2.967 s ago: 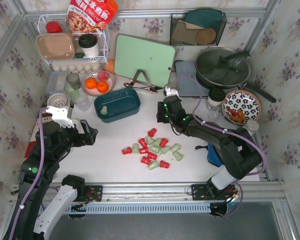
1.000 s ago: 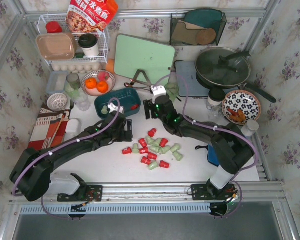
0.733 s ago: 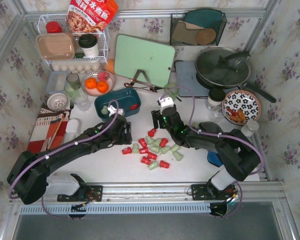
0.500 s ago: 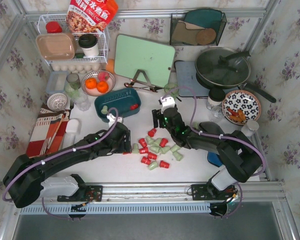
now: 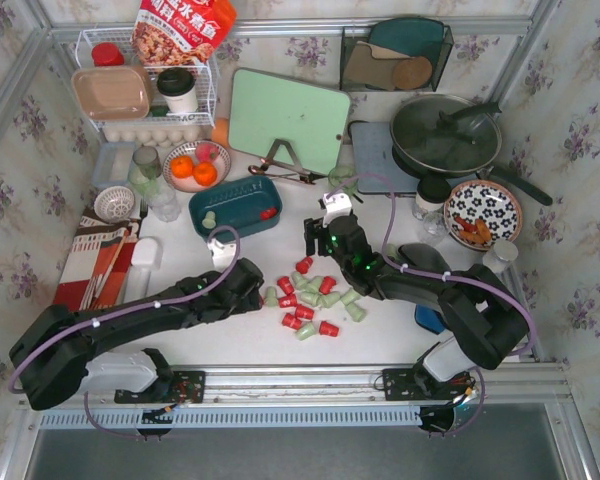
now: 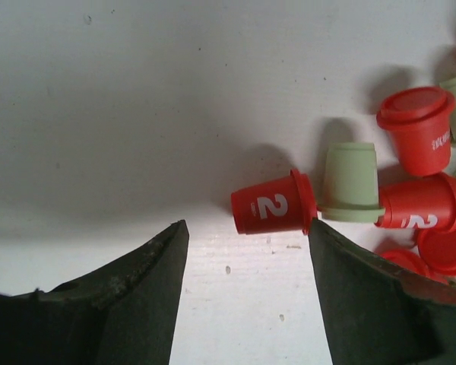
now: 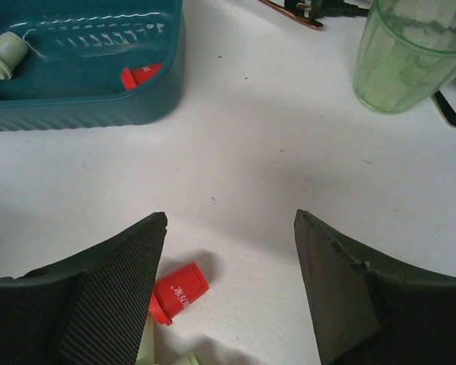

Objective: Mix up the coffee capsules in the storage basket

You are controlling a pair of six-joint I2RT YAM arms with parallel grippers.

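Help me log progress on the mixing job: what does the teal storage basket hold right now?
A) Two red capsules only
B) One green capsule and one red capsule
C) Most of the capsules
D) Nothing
B: the storage basket holds just one mint green capsule near its left end and one red capsule toward its right, while the other capsules lie in a loose cluster outside it.

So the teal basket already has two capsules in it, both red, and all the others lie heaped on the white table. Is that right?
Not quite. The storage basket holds one red capsule and one pale green capsule, not two red ones; the right wrist view shows this plainly. The other capsules do lie heaped on the white table.
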